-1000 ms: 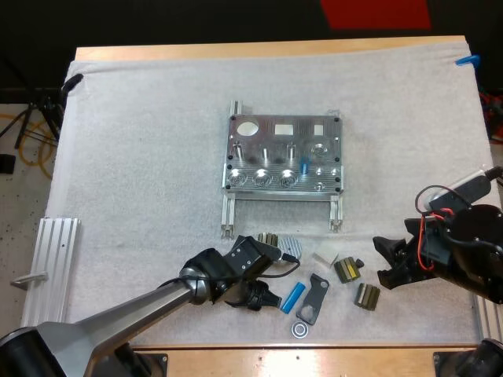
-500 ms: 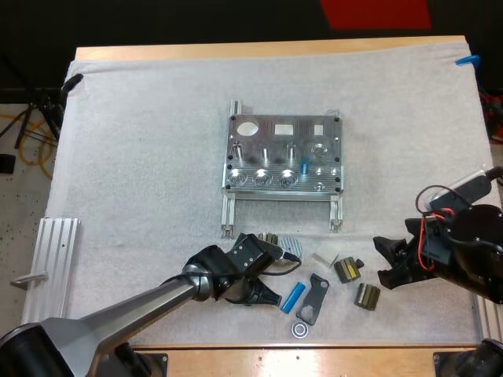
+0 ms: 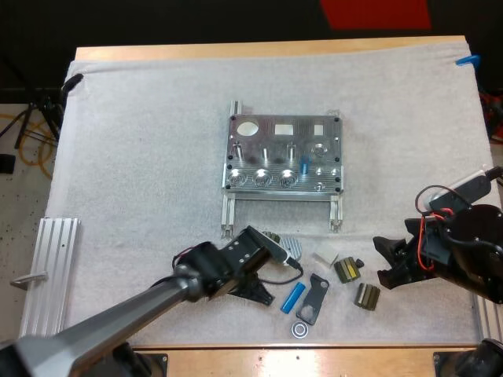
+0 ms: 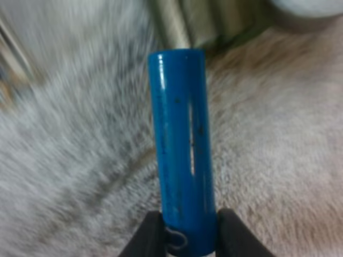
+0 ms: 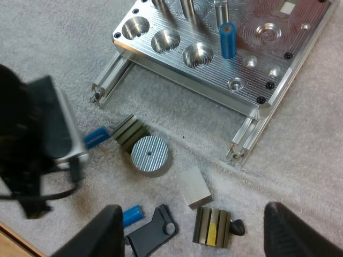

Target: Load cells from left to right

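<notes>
My left gripper is shut on the lower end of a blue cell, which points at a ridged block and a disc. From the right wrist, this cell sticks out beside the ridged block. The metal fixture has one blue cell standing in it. Its three round pockets are bare. A second loose cell lies on the mat. My right gripper stands open, right of the small parts.
On the mat near the front lie a ribbed disc, a white block, three dark ridged blocks, a black plate and a small ring. An aluminium rail sits at the left edge.
My left wrist has swung up and away from the loose cell on the mat, toward the ridged block and disc. The right arm and the parts have stayed put.
</notes>
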Action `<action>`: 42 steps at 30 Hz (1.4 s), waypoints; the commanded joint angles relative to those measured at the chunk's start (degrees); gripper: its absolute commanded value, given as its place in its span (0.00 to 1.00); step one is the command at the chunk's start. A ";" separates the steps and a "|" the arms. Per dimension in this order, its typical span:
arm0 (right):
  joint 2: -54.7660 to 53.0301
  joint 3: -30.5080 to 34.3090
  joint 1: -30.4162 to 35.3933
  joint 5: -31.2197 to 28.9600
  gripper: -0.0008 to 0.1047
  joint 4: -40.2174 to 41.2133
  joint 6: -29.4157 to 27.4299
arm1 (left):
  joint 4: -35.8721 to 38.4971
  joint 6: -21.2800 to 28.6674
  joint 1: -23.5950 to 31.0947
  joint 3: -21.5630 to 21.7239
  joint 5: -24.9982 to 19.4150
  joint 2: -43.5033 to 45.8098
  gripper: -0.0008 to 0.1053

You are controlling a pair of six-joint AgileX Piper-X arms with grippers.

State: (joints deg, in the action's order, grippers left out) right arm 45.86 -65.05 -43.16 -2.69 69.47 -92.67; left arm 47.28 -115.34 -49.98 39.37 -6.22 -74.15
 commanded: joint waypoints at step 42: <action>24.08 -0.03 -7.85 49.27 0.53 -22.49 2.88 | 8.14 31.84 -0.03 0.59 20.21 43.21 0.01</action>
State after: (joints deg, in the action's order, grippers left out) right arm 69.85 -65.01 -50.77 45.66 48.47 -89.85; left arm 55.61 -83.61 -49.98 39.53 13.50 -31.16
